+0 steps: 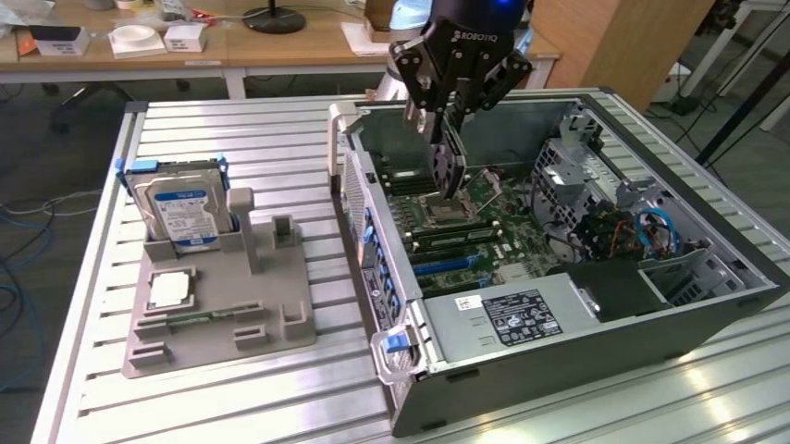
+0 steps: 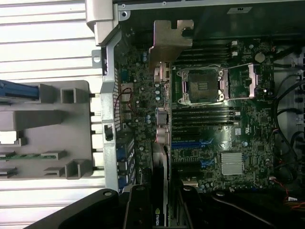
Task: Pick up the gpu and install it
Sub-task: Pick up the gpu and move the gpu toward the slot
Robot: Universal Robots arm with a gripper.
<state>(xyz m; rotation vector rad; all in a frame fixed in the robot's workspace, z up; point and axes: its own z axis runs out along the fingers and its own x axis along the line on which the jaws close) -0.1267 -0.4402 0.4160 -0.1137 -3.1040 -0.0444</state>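
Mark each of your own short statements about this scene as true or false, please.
1. The gripper holds the gpu over the open computer case. True.
2. The hard drive lies inside the case. False: it stands upright in the gray holder on the table, outside the case.
3. The case's side is open, showing the motherboard. True.
4. The gpu lies flat on the table. False: it hangs edge-down from the gripper.
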